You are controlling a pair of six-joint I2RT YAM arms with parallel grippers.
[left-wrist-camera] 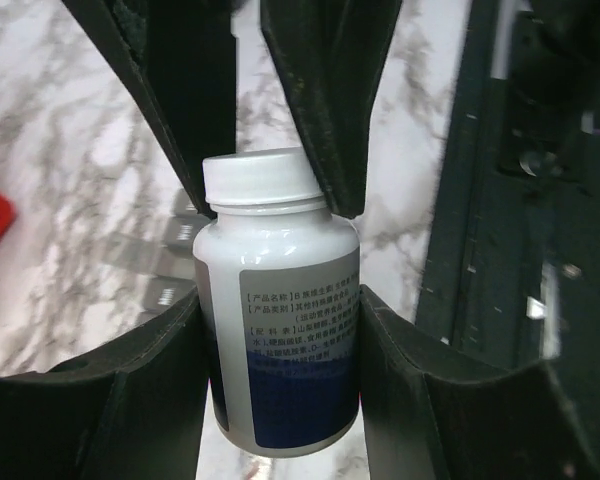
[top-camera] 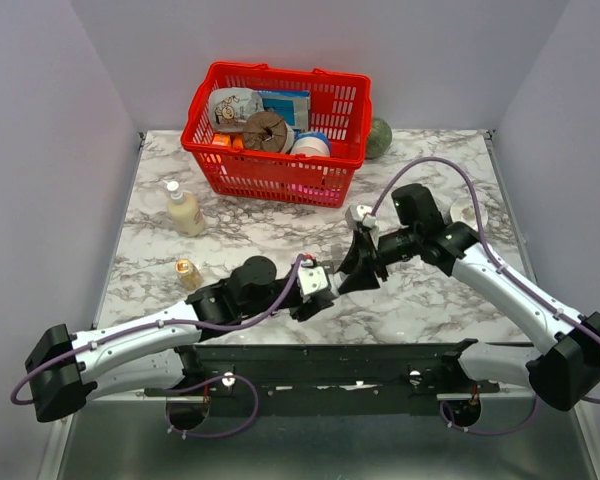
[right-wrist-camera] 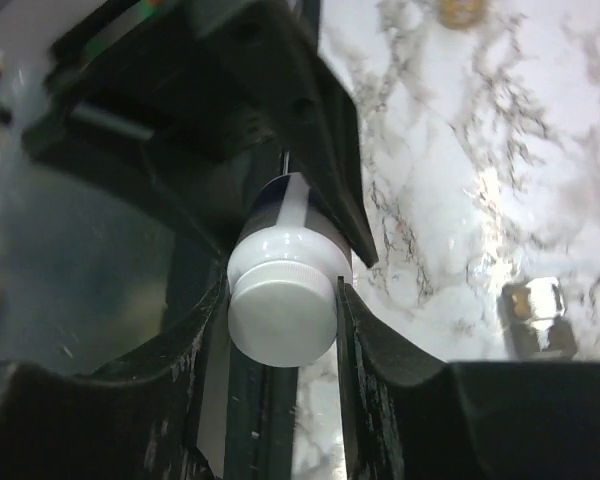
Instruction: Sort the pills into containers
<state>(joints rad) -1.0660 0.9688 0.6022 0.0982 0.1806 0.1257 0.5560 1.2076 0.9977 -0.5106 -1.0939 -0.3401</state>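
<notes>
Left wrist view has the left gripper (left-wrist-camera: 280, 305) clamped on the body of a white bottle (left-wrist-camera: 285, 390), with the label toward the camera and the marble table (left-wrist-camera: 60, 130) behind. Past the bottle, to its left, the containers (left-wrist-camera: 170, 265) appear as a short row of small grey squares lying flat on the table. The bottle and fingers hide most of the strip, and whether any lid is open cannot be told. On the far end of the bottle sits the white cap (left-wrist-camera: 260, 180), in place and apparently screwed down, with the other arm's two dark fingers (left-wrist-camera: 320, 100) reaching in on either side of it. Right wrist view shows the right gripper (right-wrist-camera: 283, 300) closed onto that cap, a pad pressed against each side of its ribbed edge. No pill shows anywhere. The step in hand appears to be opening the bottle, so the sorting proper has not begun. The next move probably calls for the right wrist to twist the cap off while the left gripper holds firm against the turn. The cap would then need lifting clear before the bottle is tipped over the containers.
</notes>
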